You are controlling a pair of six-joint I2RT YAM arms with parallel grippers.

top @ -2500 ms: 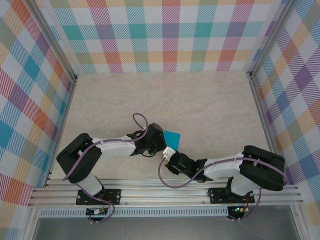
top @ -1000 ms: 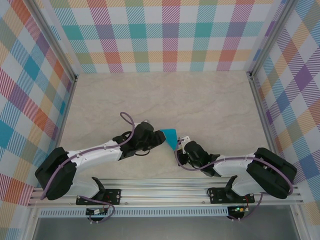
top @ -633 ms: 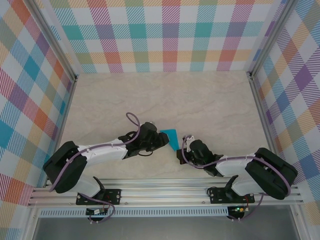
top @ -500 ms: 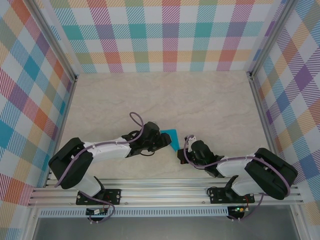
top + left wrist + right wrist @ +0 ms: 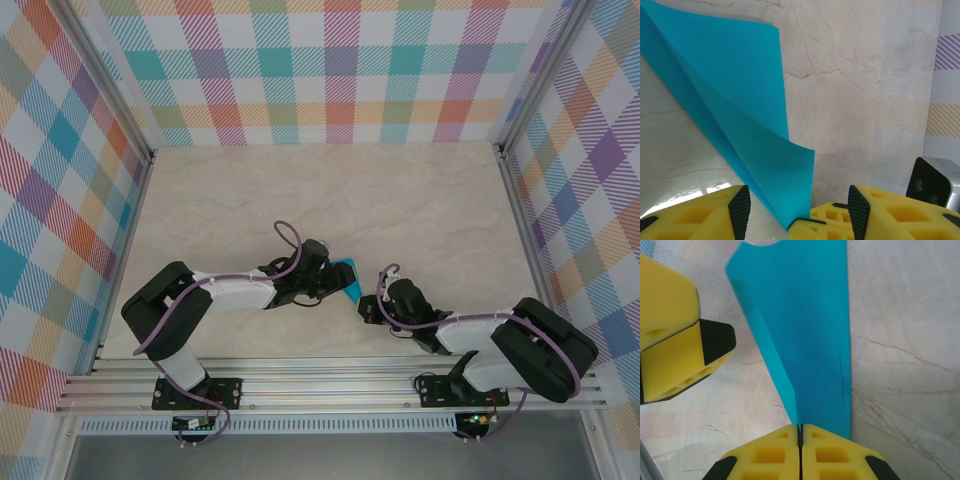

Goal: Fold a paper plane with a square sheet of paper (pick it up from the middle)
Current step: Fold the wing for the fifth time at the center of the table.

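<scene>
1. Done so far, as I judge it: the sheet of paper (image 5: 347, 276) is not a flat square. It is doubled over along one long crease. From my left wrist I see two layers (image 5: 745, 90), and the upper flap stands up instead of lying pressed down.
2. My right jaws are pressed together on the near tip of the paper, pinching it just where the crease ends. From there the folded strip (image 5: 810, 315) runs straight away ahead of them.
3. My left jaws are spread wide, with a pad (image 5: 740, 204) on either side of that same near end. They touch nothing that I can see. The paper passes through the gap between them, and the yellow tips of my right jaws sit in that gap too.
4. So the paper lies just ahead of both pairs of jaws, over the counter (image 5: 420, 200). I cannot tell whether its far end rests on the surface.
5. Left to do, in my judgement: flatten this crease, fold a pointed nose, then fold the wings. The paper already tapers to a narrow tip at my right jaws, but most of the folding remains.
6. Containers: I see no box, tray or bin to report on. The paper has only the counter beneath it.
</scene>
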